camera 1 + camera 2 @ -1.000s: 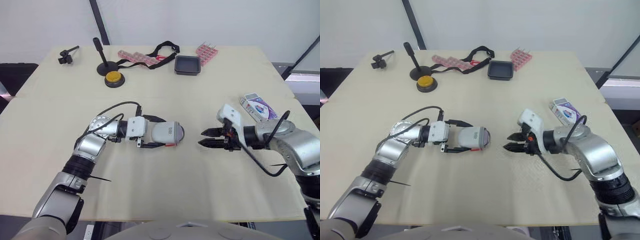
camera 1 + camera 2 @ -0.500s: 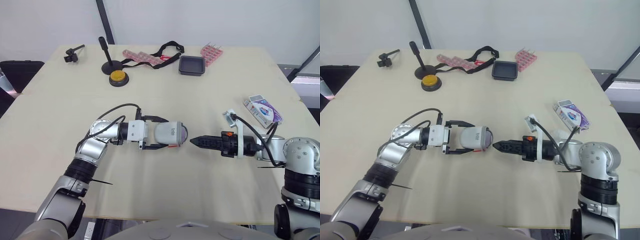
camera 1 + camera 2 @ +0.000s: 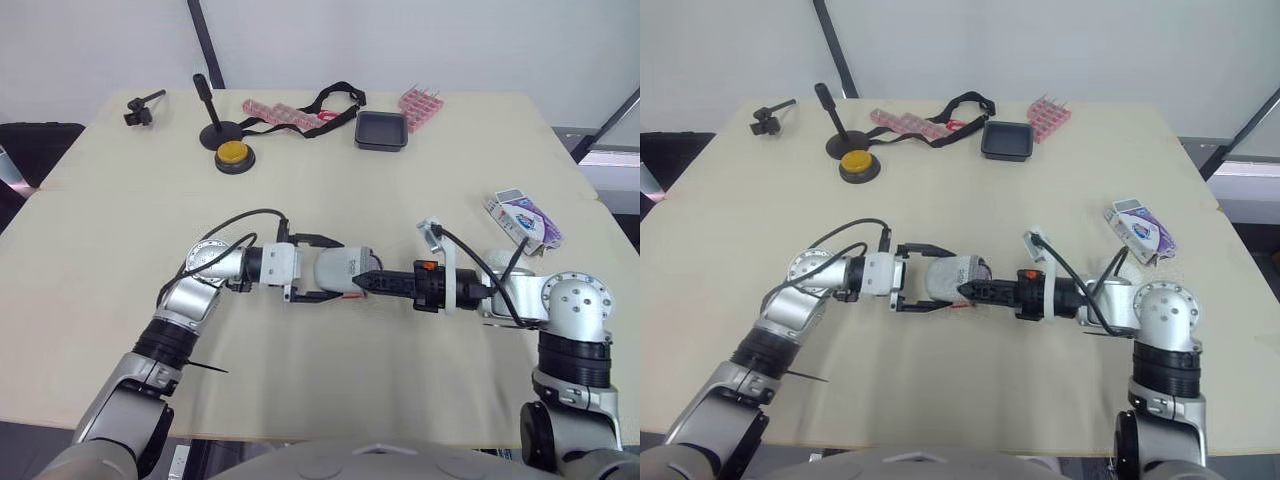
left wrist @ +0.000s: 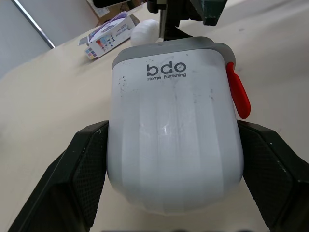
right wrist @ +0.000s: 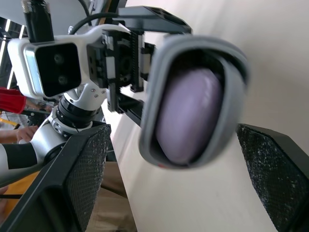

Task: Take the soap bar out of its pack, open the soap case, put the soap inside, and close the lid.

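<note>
A: Soap case (image 4: 174, 130), where?
B: Middle of table (image 3: 120, 250), on its side, clamped betw. the two fingers of L gripper (image 3: 325, 268). Grey-rimmed mouth faces 3 o'clock.
A: Soap?
B: Lilac soap (image 5: 190, 116) sits inside that mouth, per R wrist view. Pack (image 3: 522, 217) lies nr the table's 3 o'clock edge, well apart.
A: R gripper?
B: R gripper (image 3: 365, 282) is right at the mouth, reaching in from 3 o'clock. Fingers spread wide, gripping nothing; contact w/ case, can't tell.
A: Latch?
B: Red latch (image 4: 238, 94) on the case's side.
</note>
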